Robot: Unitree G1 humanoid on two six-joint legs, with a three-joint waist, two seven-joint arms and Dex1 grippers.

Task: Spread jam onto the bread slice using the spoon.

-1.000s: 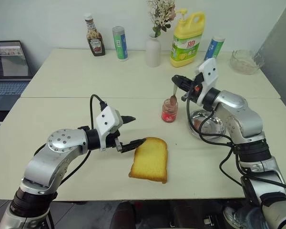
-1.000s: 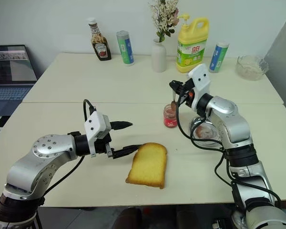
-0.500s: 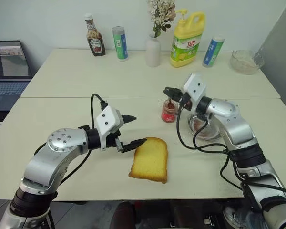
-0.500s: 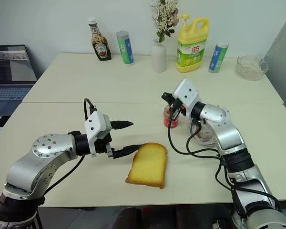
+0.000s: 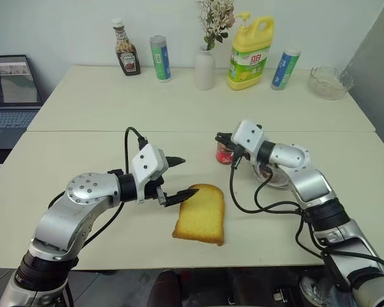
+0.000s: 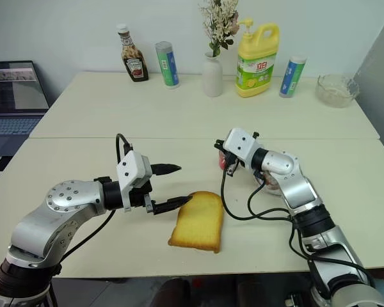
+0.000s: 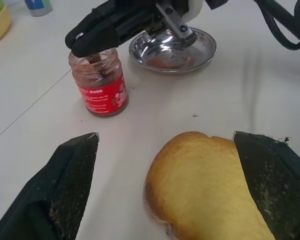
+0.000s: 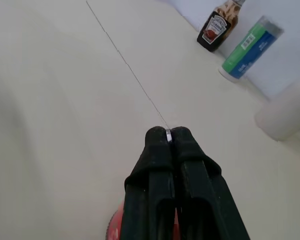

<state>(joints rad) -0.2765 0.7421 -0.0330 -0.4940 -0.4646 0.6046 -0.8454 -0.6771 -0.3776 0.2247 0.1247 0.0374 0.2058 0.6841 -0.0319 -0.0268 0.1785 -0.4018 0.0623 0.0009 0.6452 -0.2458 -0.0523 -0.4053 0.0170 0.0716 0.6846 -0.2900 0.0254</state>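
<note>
The small shiny metal spoon (image 8: 168, 132) shows as a mere sliver of handle between the clamped black fingers of the right gripper (image 8: 168, 134). Its bowl is hidden inside the clear glass jam jar with red label (image 7: 101, 85), which hides partly behind that gripper in the head views.

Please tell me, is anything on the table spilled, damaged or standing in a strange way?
Nothing stands out. The jam jar is upright with no lid, the spoon dipped in it by the right gripper. The bread slice lies flat and whole between the left gripper's fingers. The steel dish holds reddish smears, but nothing has spilled on the table.
</note>
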